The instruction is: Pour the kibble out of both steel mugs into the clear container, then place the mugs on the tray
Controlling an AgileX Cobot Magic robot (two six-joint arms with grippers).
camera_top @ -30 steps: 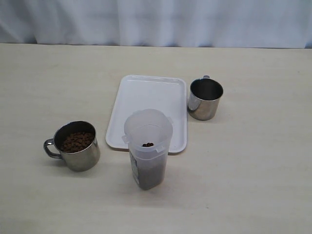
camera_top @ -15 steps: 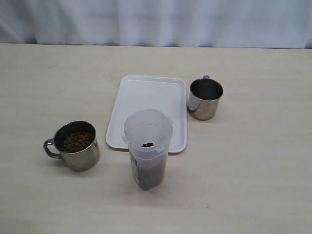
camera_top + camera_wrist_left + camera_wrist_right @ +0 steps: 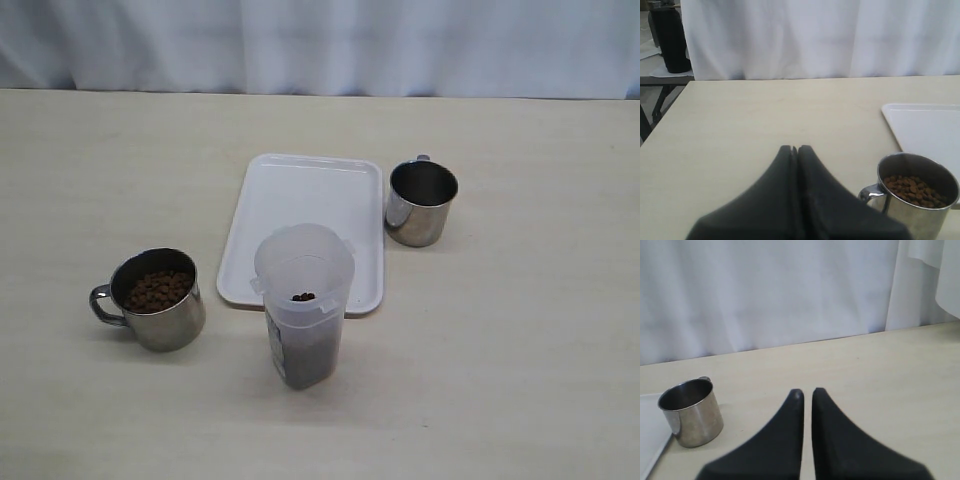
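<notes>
Left fingers and right fingers are clenched on nothing. The kibble-filled mug is judged next; fingers must be opened first.

No legible text, brand or number is found — a label is seen on the clear container, but nothing on it can be read.

Nothing changed over that second: the steel mugs, clear container and tray looked exactly as before.
</notes>
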